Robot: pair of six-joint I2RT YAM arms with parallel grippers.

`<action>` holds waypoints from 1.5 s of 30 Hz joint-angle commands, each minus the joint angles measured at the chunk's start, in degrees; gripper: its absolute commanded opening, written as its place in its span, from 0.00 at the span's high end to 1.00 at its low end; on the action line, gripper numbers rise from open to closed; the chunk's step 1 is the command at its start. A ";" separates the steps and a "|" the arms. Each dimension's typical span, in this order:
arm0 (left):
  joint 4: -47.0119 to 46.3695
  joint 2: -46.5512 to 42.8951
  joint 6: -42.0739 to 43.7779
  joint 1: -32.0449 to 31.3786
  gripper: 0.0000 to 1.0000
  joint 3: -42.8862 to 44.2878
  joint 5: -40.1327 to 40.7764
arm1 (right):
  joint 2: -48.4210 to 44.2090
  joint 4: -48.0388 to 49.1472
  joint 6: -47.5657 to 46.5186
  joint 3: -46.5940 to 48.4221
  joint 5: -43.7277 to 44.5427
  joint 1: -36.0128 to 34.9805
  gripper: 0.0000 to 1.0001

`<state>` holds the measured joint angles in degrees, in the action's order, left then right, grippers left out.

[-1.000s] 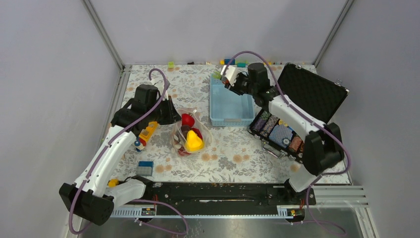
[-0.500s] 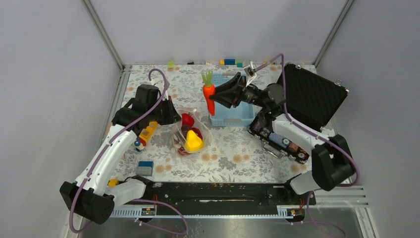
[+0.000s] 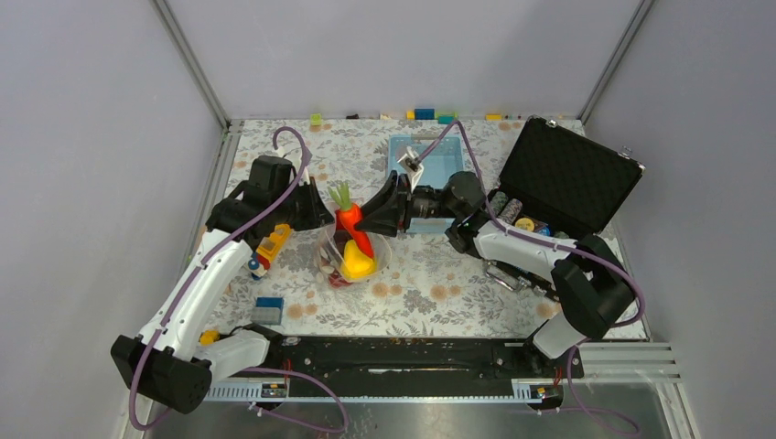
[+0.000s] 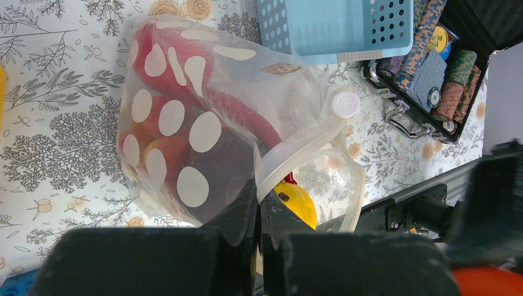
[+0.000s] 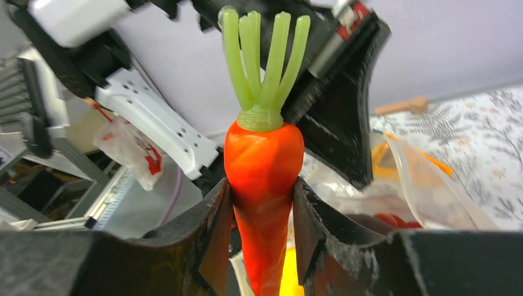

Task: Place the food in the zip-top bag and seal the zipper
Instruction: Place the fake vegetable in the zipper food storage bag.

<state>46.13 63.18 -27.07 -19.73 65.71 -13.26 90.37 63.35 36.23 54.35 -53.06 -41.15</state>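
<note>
The zip-top bag (image 3: 340, 261) lies left of centre on the floral cloth, clear with white dots (image 4: 203, 123), holding red food (image 4: 179, 80) and a yellow piece (image 3: 359, 263). My left gripper (image 4: 259, 194) is shut on the bag's rim at the whitish zipper (image 4: 302, 148), holding the mouth up and open. Over that mouth hangs an orange carrot (image 3: 350, 221) with a green top, tip down. My right gripper (image 5: 262, 185) is shut on the carrot (image 5: 262, 154) at its middle.
A light-blue slotted basket (image 3: 430, 169) stands behind the bag. An open black case (image 3: 563, 174) with chip stacks (image 4: 432, 68) sits at the right. A yellow-red toy (image 3: 272, 245) and a blue block (image 3: 268, 309) lie left of the bag.
My right arm has swung from the basket leftward and slightly up, carrying the carrot to just above the bag's mouth. The left arm and the bag have stayed put.
</note>
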 commanded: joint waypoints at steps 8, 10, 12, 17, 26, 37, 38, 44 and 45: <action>-1.41 -0.08 -0.34 0.60 1.00 0.51 0.22 | -2.19 -15.44 -19.30 -3.50 7.25 -1.63 1.00; -1.40 -0.22 -0.43 0.62 1.00 0.54 0.08 | -3.33 -20.71 -22.78 -3.42 8.46 -2.38 1.00; -1.47 -0.26 -0.43 0.66 1.00 0.55 -0.19 | -4.93 -28.03 -28.64 -2.87 12.97 -3.70 1.00; -1.59 -0.50 -0.16 0.68 1.00 0.62 -1.87 | -7.42 -43.68 -39.99 -0.70 25.19 -6.92 1.00; -3.57 -2.05 0.88 0.67 1.00 -0.23 -6.66 | -5.22 -62.44 -46.70 8.45 39.72 -12.37 1.00; -4.29 -2.26 1.14 0.66 1.00 -0.52 -8.67 | -2.62 -74.40 -55.43 13.24 45.29 -17.50 1.00; -4.36 -2.27 1.14 0.66 1.00 -0.52 -9.04 | -2.58 -74.60 -55.83 13.24 45.31 -17.63 1.00; -5.00 -3.01 1.41 0.65 1.00 -0.90 -10.15 | 0.90 -80.19 -58.54 17.59 50.17 -18.71 1.00; -5.07 -3.01 1.41 0.68 1.00 -0.88 -10.09 | 1.20 -80.79 -59.66 17.94 51.44 -19.11 1.00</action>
<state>46.57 62.28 -25.96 -19.14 64.10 -19.97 88.84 -10.66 -18.81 69.01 -6.33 -58.46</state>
